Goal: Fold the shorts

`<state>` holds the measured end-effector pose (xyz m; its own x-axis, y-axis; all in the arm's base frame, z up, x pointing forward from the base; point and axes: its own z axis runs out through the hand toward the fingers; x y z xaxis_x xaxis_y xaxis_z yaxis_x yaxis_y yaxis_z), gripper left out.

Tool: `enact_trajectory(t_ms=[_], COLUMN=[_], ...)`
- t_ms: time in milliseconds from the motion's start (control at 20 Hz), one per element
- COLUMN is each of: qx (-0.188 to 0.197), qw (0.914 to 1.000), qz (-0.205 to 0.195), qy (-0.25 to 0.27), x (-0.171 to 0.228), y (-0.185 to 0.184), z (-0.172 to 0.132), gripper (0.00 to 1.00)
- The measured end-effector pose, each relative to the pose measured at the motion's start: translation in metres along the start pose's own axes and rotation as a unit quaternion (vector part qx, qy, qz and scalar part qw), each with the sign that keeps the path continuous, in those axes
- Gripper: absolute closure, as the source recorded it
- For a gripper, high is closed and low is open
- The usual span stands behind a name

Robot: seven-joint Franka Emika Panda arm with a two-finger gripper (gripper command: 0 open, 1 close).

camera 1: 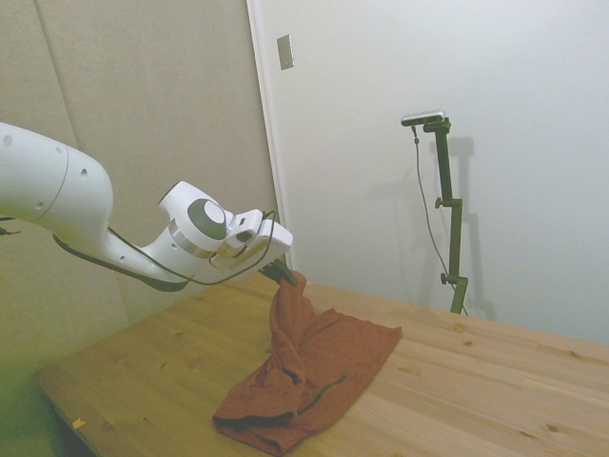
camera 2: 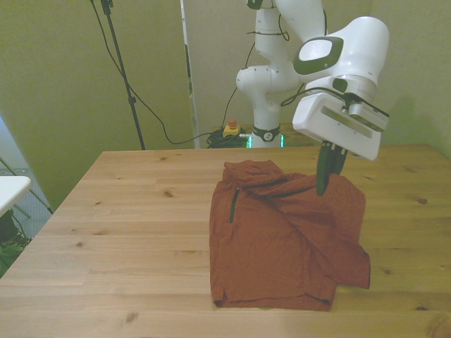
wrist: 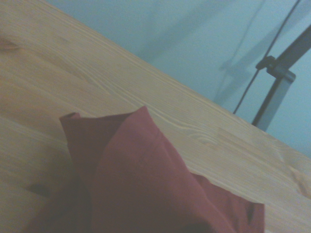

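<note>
**Arm lifts one edge of the shorts**

The white arm [camera 1: 57, 195] reaches out low over the bench [camera 1: 476, 381], its wrist tilted downward. The pincer [camera 1: 283, 275] is pinching a bunch of the shorts [camera 1: 304, 371], held raised above the wood. The remaining rust-brown cloth drapes down and lies crumpled on the bench, near the middle in the front view.

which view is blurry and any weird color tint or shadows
Wrist view: soft, bluish cast, the shorts blurred. Side view: yellow-green tint at its left edge, faint shadows on the wall. Front view: sharpest, greenish walls, soft shadow under the shorts' edge on the table.
</note>
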<state>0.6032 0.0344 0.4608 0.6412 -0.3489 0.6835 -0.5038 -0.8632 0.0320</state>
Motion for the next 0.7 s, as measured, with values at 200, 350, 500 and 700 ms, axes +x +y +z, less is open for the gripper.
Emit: enact_trajectory(t_ms=[200,350,500,700], qx=[-0.018,-0.029,-0.029,-0.03], qw=[0.9997,0.9989,0.9982,0.997], qz=[0.017,0.033,0.048,0.061], qy=[-0.008,-0.018,-0.023,-0.037], x=[0.026,0.041,0.06,0.074], y=[0.038,0.061,0.072,0.085], z=[0.015,0.032,0.045,0.067], gripper=[1.0,1.0,1.0,1.0])
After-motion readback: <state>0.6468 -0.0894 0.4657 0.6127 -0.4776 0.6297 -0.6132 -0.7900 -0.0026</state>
